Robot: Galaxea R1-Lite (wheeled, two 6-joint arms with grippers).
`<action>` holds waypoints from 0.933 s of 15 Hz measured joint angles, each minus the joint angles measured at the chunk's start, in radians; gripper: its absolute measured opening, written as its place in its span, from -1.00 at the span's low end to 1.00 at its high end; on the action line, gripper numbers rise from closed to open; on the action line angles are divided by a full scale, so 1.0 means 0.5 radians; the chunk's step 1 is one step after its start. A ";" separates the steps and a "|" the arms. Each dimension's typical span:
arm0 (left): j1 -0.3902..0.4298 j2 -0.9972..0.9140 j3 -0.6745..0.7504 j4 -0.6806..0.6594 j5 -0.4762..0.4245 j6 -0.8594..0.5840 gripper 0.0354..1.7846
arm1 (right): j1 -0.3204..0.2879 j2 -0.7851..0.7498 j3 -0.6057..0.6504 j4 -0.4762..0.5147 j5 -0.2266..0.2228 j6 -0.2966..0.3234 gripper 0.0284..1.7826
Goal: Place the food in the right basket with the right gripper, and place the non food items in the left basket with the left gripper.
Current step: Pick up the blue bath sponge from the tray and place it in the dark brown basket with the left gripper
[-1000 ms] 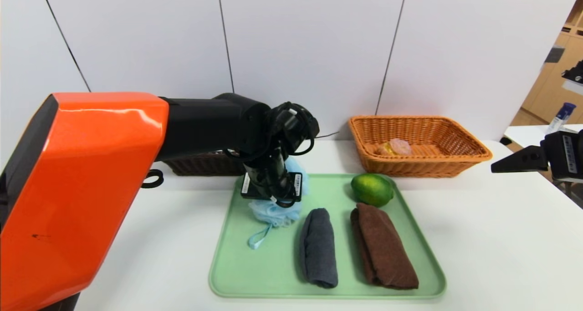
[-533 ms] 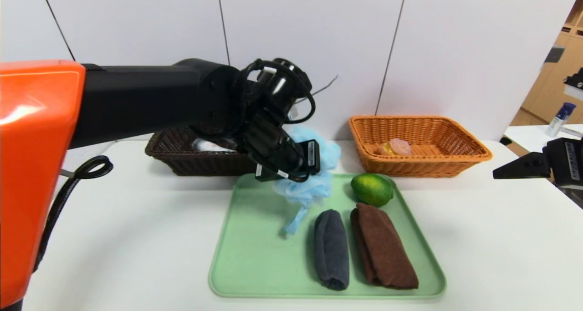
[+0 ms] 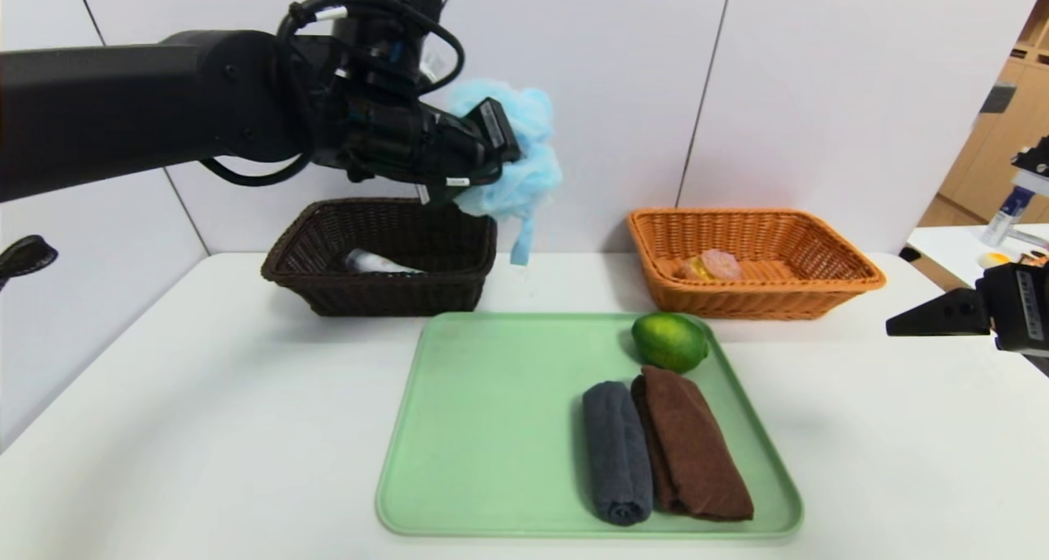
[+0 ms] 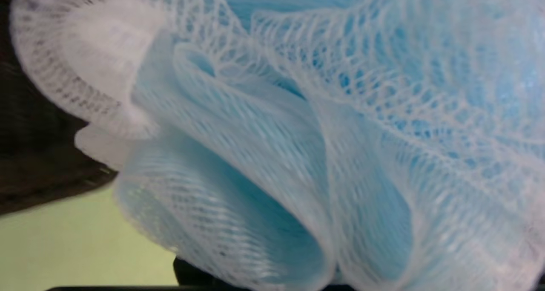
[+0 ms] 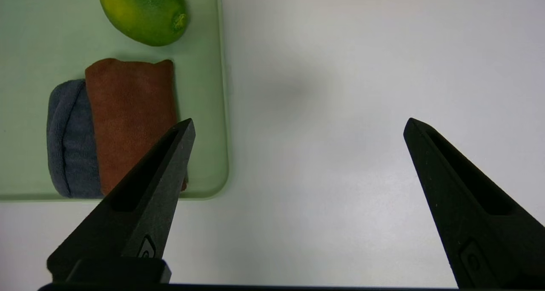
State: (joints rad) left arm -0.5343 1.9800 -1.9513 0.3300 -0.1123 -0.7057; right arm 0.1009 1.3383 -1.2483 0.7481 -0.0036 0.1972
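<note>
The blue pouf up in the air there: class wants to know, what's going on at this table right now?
The left tool is shut on the blue bath pouf, holding it in the air above the near right edge of the dark brown basket, where a small bottle already lies. The bun sits in the orange basket. On the green tray remain the green citrus fruit, grey towel and brown towel. The right tool hangs open over the table, right of the tray.
</note>
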 joint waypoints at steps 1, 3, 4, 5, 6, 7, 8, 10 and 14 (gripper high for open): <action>0.066 -0.014 0.001 -0.004 0.053 0.013 -0.32 | 0.000 -0.002 0.003 -0.001 0.001 0.000 0.90; 0.225 -0.039 0.016 0.018 0.084 0.078 -0.32 | -0.001 -0.003 0.003 -0.001 0.001 0.000 0.90; 0.298 -0.049 0.040 0.051 0.089 0.129 -0.32 | -0.002 -0.003 0.003 -0.003 0.003 0.000 0.90; 0.366 -0.054 0.075 0.103 0.092 0.194 -0.32 | -0.002 -0.003 0.003 -0.002 0.013 0.000 0.90; 0.425 -0.054 0.112 0.146 0.099 0.241 -0.32 | -0.003 -0.003 0.003 -0.002 0.020 0.000 0.90; 0.479 -0.052 0.149 0.155 0.111 0.259 -0.32 | -0.003 -0.004 0.003 -0.001 0.023 0.000 0.90; 0.530 -0.046 0.194 0.155 0.121 0.265 -0.32 | -0.003 -0.005 0.003 -0.002 0.025 0.000 0.90; 0.592 -0.010 0.244 0.155 0.126 0.268 -0.32 | -0.001 -0.008 0.003 -0.001 0.025 0.000 0.90; 0.711 0.128 0.255 0.024 0.126 0.329 -0.35 | -0.001 -0.030 0.015 -0.002 0.026 0.000 0.90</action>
State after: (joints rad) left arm -0.1789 2.0440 -1.8238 0.3419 -0.0496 -0.5411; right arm 0.1004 1.3234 -1.2406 0.7470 0.0091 0.1970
